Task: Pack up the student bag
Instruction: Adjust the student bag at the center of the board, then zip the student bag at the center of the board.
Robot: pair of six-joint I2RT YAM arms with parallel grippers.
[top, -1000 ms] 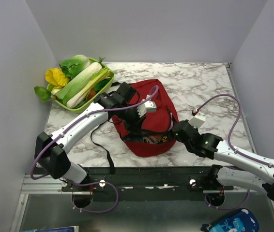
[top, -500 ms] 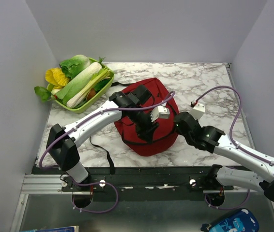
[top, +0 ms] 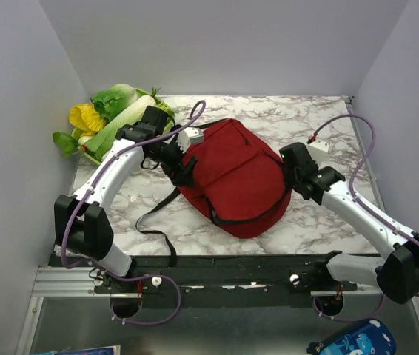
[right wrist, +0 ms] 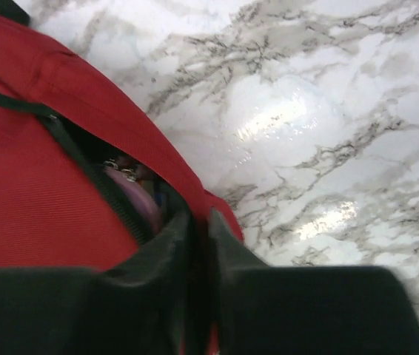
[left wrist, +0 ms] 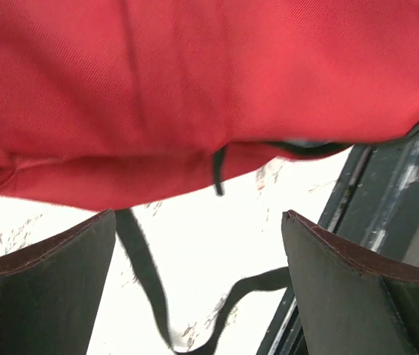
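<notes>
One thin black webbing strap (top: 162, 223) trails toward the near edge of the white marble-patterned table (top: 306, 118). Beyond it the student bag (top: 235, 174), a large rounded dark-red fabric backpack, lies mid-table between both arms. Its zip gapes on the right side, and something pinkish (right wrist: 141, 201) sits inside, too dim to identify. The right gripper (right wrist: 198, 222) is against that edge, fingers almost together; whether fabric is pinched between them is unclear. The left gripper (left wrist: 198, 222) is spread wide at the bag's left side, holding nothing. Farther back on the left, leafy green and yellow vegetables (top: 109, 107) are partly hidden by the left arm.
</notes>
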